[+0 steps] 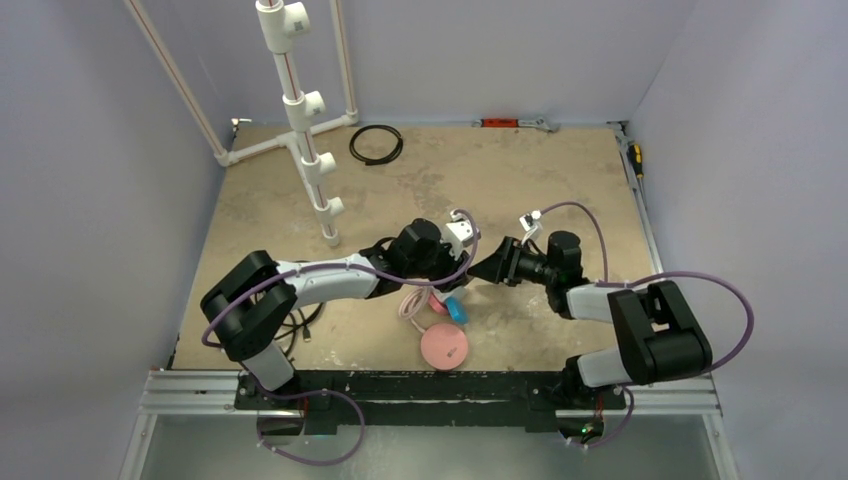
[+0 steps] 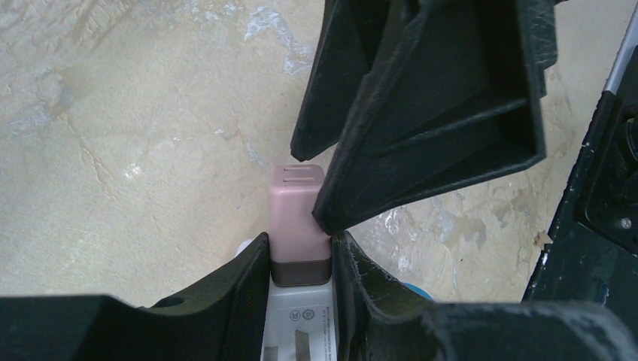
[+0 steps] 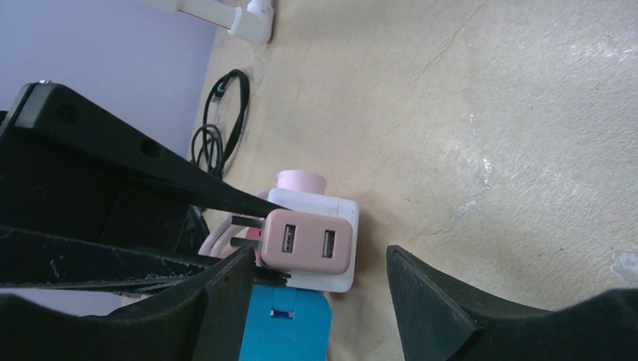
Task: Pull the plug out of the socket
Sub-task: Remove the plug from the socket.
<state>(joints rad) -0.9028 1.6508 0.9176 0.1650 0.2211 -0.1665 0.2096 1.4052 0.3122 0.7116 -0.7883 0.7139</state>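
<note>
Clamping the pink plug (image 2: 297, 325) between its fingers, the left gripper (image 2: 299, 242) hides part of it. The small grey print on the bare strip is too fine to read. The pink plug (image 3: 308, 241), with two USB ports, is out of the socket, held over the table (image 3: 489, 113). Whether the socket rests on the table cannot be told. The right gripper (image 3: 317, 256) is spread wide around the plug. A blue block (image 3: 286, 327) is cut off below.

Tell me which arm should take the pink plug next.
Right. The right gripper is open with the pink plug between its fingers. The left gripper is clamped on the pink plug, so it should probably just brace while the right closes, then let go.
</note>
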